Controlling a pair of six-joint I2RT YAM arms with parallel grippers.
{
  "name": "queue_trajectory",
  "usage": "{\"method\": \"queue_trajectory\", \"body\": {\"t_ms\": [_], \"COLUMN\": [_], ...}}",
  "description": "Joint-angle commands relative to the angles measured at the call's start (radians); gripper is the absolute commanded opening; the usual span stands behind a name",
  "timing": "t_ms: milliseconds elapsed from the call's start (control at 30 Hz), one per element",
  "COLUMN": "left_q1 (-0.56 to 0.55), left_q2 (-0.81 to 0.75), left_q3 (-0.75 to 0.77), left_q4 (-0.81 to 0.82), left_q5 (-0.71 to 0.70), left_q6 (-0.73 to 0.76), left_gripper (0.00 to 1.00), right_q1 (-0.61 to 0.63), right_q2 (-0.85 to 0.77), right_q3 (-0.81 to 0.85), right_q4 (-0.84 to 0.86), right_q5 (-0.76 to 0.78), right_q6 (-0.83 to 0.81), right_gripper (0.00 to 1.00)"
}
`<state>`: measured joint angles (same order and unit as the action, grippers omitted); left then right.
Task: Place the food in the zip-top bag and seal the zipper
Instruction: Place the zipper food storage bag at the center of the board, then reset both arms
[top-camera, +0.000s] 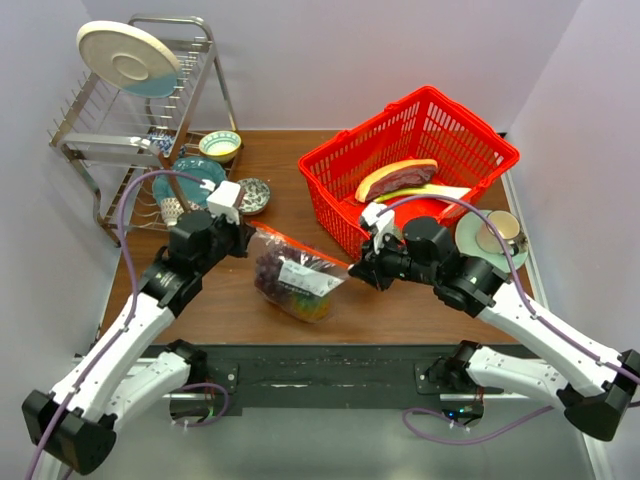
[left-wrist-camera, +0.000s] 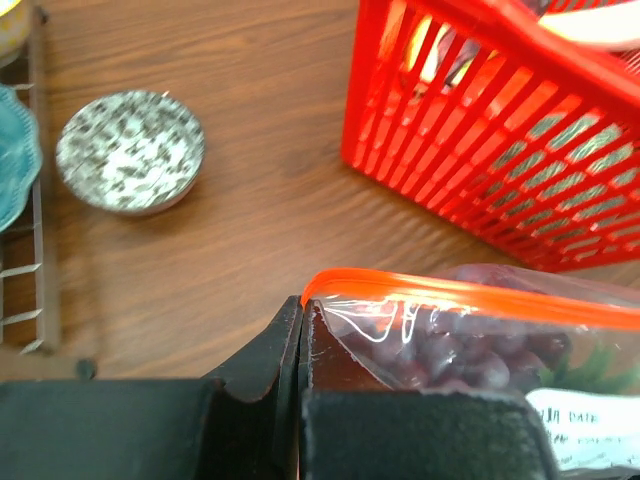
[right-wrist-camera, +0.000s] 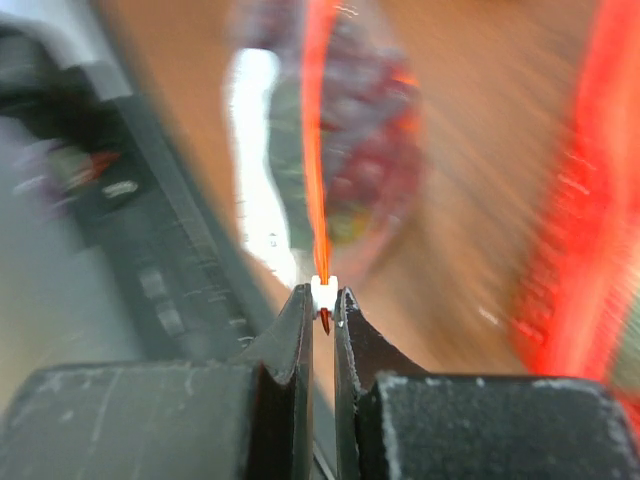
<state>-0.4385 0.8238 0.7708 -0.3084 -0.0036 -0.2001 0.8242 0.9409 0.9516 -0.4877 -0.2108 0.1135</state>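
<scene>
Heads up, the whole thing comes down to how the zipper (top-camera: 300, 246) lies: its long axis runs straight from your left jaws to your right jaws, slanting across the desk (top-camera: 230, 310) in the top view, so each arm has one end and neither is really nearer. The zip-top bag (top-camera: 297, 280) hangs toward you below that strip. The grape bunch (left-wrist-camera: 440, 350) and the pineapple (top-camera: 312, 305) are already inside, just in front of the red basket (top-camera: 330, 200). Your left jaws are clamped on the bag's corner right where the strip starts. Your right jaws are pinched together on a little white bit (right-wrist-camera: 323, 290) at the far end of the strip. My guess is any sealing stroke has to travel along that line toward the left arm, with the left side just anchoring. The left wrist view shows the strip near that corner as one clean orange line, plus the white label (left-wrist-camera: 590, 435), which the top view also gives you. The right wrist view is smeared, but it's the only one that looks dead along the strip. I can't tell from any of them whether the middle is pressed shut.
</scene>
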Motion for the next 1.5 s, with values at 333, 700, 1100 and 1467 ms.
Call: {"method": "queue_trajectory", "body": {"t_ms": [333, 700, 1100, 1467], "left_q1": [0.014, 0.014, 0.014, 0.014], "left_q2": [0.182, 0.216, 0.014, -0.280], "left_q3": [-0.093, -0.085, 0.051, 0.076], "left_q4": [0.613, 0.677, 0.381, 0.112], "left_q5": [-0.001, 0.024, -0.049, -0.009], "left_q6": [-0.088, -0.094, -0.059, -0.101], "left_gripper": [0.00, 0.56, 0.84, 1.00], "right_q1": [-0.013, -0.011, -0.011, -0.013], "right_q2": [0.007, -0.019, 0.009, -0.146], "right_q3": [0.003, 0.010, 0.159, 0.122], "right_q4": [-0.060, -0.023, -0.023, 0.020], "right_q5": [0.585, 0.577, 0.440, 0.473], "right_q6": [0.091, 0.080, 0.067, 0.310], "right_gripper": [0.01, 0.43, 0.79, 0.99]}}
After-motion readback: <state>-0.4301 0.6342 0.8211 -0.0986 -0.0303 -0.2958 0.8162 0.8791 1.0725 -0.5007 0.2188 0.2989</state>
